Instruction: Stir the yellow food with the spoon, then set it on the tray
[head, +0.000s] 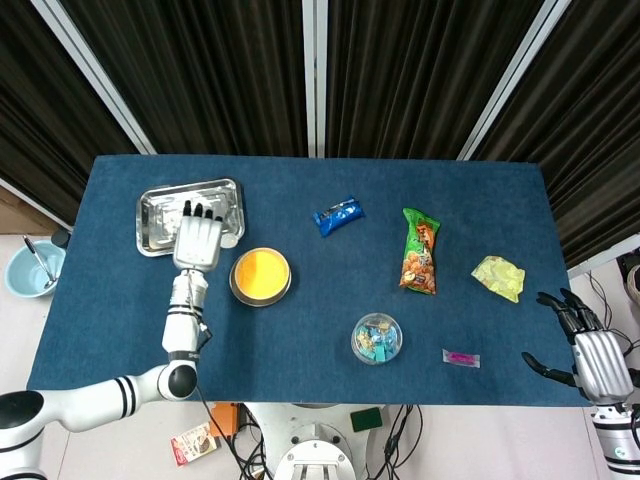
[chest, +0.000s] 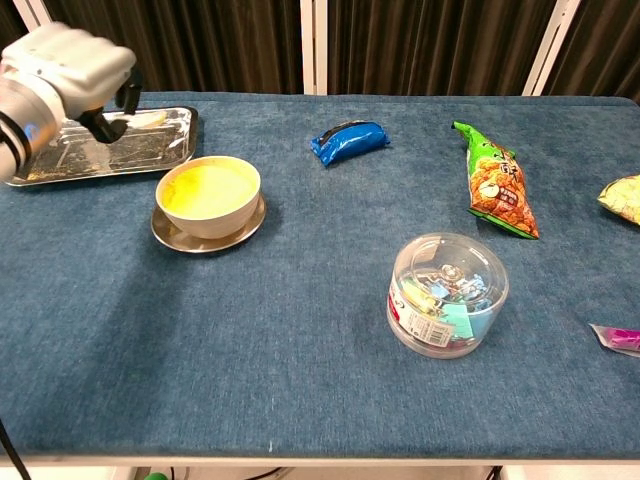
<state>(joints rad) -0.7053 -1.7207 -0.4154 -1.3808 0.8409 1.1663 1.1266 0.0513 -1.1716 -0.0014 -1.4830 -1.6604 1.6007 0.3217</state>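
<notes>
The bowl of yellow food (head: 261, 275) (chest: 208, 190) stands on a metal saucer, just right of the steel tray's (head: 160, 205) (chest: 60, 165) near corner. My left hand (head: 198, 240) (chest: 62, 82) hovers over the tray's right near part, fingers curled downward. It holds the white spoon (chest: 150, 118), whose tip pokes out to the hand's right, low over the tray; in the head view a white bit of the spoon (head: 230, 239) shows beside the hand. My right hand (head: 592, 355) hangs open past the table's right near corner, holding nothing.
A blue snack pack (head: 337, 215), a green snack bag (head: 420, 250), a yellow packet (head: 498, 277), a clear tub of small items (head: 377, 338) and a pink wrapper (head: 461, 357) lie across the table's middle and right.
</notes>
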